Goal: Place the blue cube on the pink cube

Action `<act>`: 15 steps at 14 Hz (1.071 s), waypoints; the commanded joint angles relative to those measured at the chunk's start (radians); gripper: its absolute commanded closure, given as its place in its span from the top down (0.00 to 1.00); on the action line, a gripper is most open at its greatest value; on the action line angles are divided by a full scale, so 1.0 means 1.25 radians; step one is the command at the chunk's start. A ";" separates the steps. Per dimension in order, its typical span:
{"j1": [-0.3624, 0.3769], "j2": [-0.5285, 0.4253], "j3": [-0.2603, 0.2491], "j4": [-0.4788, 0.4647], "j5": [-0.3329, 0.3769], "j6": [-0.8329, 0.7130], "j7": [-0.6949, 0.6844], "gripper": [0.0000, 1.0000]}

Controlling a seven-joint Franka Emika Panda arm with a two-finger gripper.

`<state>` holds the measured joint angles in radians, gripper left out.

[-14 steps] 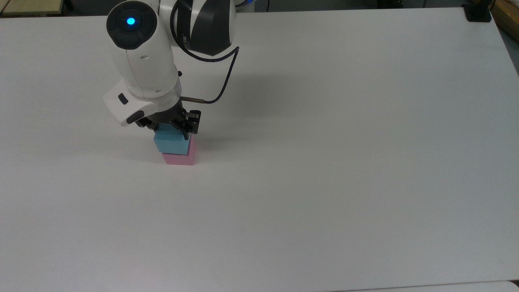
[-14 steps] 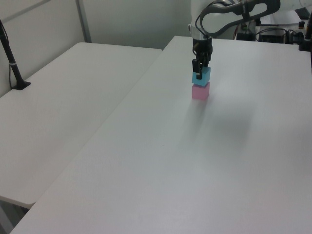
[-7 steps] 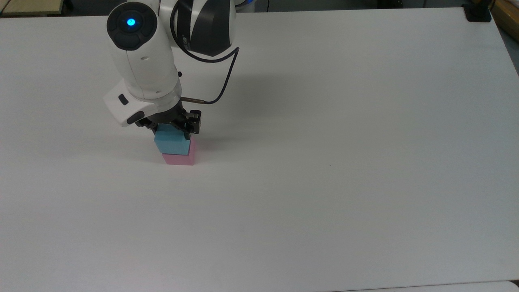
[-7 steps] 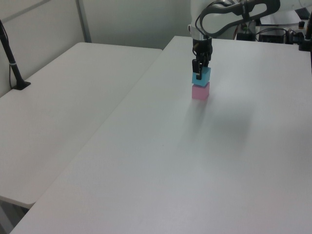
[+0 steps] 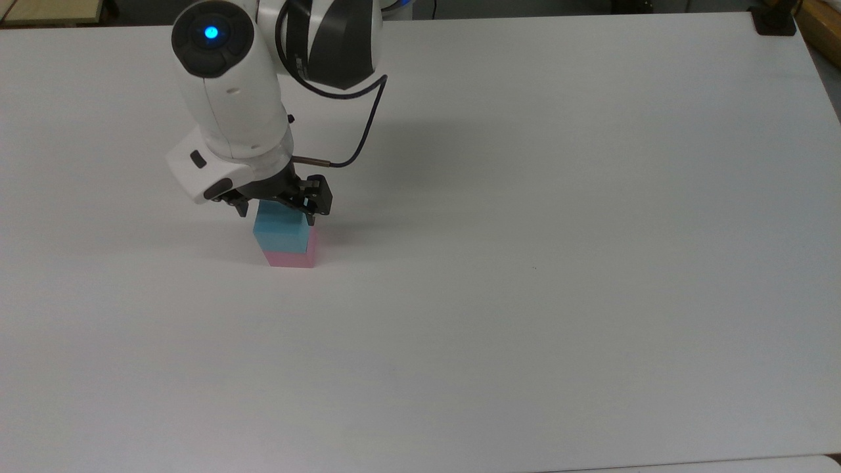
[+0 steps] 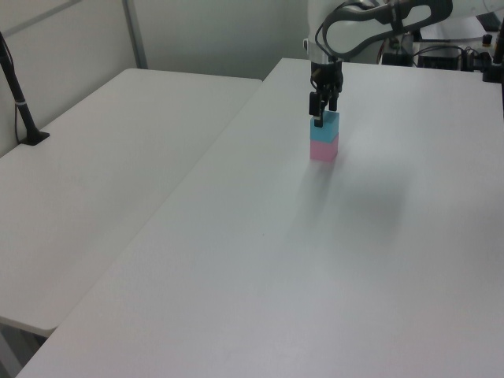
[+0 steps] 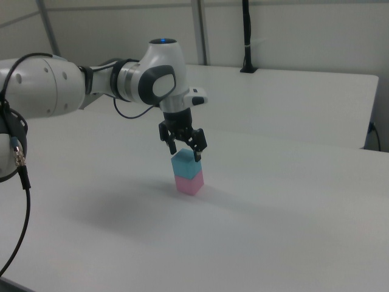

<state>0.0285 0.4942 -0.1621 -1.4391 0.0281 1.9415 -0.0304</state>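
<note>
The light-blue cube (image 5: pixel 281 231) rests squarely on the pink cube (image 5: pixel 294 259), which stands on the white table (image 5: pixel 525 263) in the top view's left half. The stack is also seen as blue cube (image 6: pixel 326 128) over pink cube (image 6: pixel 324 150), and blue cube (image 7: pixel 186 165) over pink cube (image 7: pixel 189 183). My gripper (image 7: pixel 185 151) hovers just over the stack, open. Its fingers (image 7: pixel 198 152) are spread at the height of the blue cube's top edges and stand apart from it. The same gripper (image 5: pixel 276 209) (image 6: pixel 320 112) appears in the other two views.
A black clamp (image 5: pixel 774 21) sits at the table's far corner on the top view's right. A second white table (image 6: pixel 102 157) with a black post (image 6: pixel 17 90) lies on the left view's left. A thin cable (image 5: pixel 364 125) loops from the wrist.
The fingers have opened and let go of the blue cube, which now sits level on the pink cube. The gripper has risen slightly.
</note>
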 commanded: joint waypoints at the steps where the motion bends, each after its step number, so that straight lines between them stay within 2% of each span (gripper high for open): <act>1: 0.013 -0.090 -0.005 -0.004 0.001 -0.062 0.003 1.00; 5: 0.054 -0.184 -0.005 -0.002 -0.040 -0.172 0.012 1.00; 10: 0.074 -0.335 -0.004 -0.035 -0.043 -0.313 0.039 1.00; 13: 0.088 -0.399 -0.004 -0.098 -0.043 -0.331 0.039 1.00; 15: 0.091 -0.411 -0.005 -0.107 -0.042 -0.331 0.039 1.00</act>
<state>0.1105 0.0401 -0.1596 -1.4939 -0.0066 1.5201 -0.0088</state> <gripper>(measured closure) 0.000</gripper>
